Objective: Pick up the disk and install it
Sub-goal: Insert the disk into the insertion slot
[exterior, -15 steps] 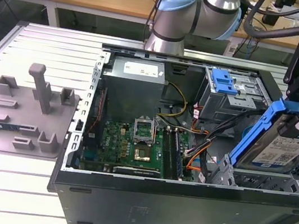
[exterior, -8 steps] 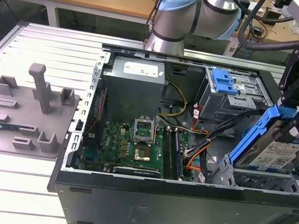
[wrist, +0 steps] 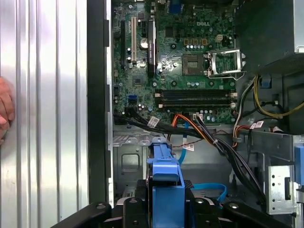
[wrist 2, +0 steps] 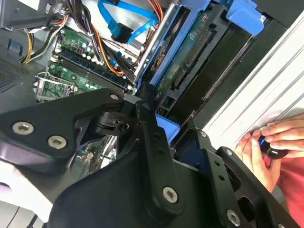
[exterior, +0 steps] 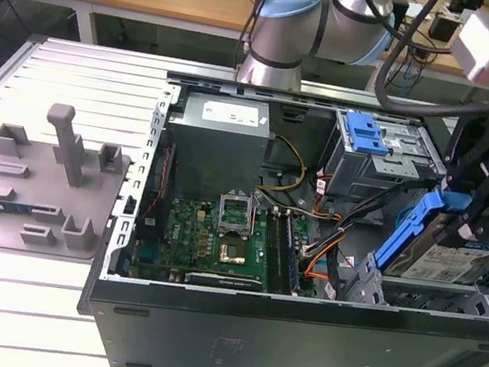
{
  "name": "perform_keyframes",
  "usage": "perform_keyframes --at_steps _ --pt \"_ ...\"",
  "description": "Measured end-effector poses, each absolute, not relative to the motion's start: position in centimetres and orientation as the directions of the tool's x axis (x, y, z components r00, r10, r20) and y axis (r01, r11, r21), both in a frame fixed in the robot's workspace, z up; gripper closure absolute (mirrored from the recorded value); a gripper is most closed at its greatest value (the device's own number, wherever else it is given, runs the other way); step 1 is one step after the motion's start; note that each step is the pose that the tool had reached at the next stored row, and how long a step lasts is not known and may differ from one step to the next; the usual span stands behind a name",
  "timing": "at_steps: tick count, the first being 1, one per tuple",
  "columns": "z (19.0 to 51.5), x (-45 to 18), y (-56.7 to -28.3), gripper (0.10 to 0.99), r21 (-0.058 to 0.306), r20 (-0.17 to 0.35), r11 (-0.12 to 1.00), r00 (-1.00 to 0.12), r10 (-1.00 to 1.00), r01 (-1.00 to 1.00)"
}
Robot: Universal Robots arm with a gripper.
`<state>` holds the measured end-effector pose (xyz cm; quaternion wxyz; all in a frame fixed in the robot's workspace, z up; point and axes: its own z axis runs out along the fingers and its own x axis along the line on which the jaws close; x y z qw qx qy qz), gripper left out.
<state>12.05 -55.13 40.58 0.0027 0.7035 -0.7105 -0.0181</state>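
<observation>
The disk (exterior: 444,260), silver with a white-and-blue label and a blue carrier rail, hangs tilted over the drive bay (exterior: 450,298) at the exterior view's right end of the open computer case. My gripper (exterior: 473,218) is shut on its upper part. In the first wrist view the blue carrier (wrist: 166,183) sits between the black fingers (wrist: 137,202) of the gripper (wrist: 167,205), above the bay's metal floor. In the second wrist view the disk (wrist 2: 190,59) shows edge-on, with its green circuit board, and the gripper (wrist 2: 168,119) clamps its blue rail.
The open case (exterior: 293,349) holds a green motherboard (exterior: 209,234), a grey power-supply box (exterior: 218,142), cable bundles (exterior: 328,243) and a drive cage with a blue latch (exterior: 366,133). A grey fixture plate (exterior: 39,188) lies on the exterior view's left. A person's hand (wrist 2: 266,147) rests beside the case.
</observation>
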Motion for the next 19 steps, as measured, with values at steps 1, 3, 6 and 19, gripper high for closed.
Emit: perform_keyframes --at_steps 1,3,6,19 --pt "40.3 12.1 -55.2 0.718 0.029 -0.022 0.010 -0.010 -1.000 -1.000" --pt "39.9 12.1 -55.3 0.718 0.029 -0.022 0.010 -0.010 -1.000 -1.000" --pt "39.2 12.1 -55.5 0.706 0.029 -0.022 0.010 -0.010 -1.000 -1.000" --pt "39.2 12.1 -55.4 0.522 0.029 -0.021 0.009 -0.009 -1.000 -1.000"
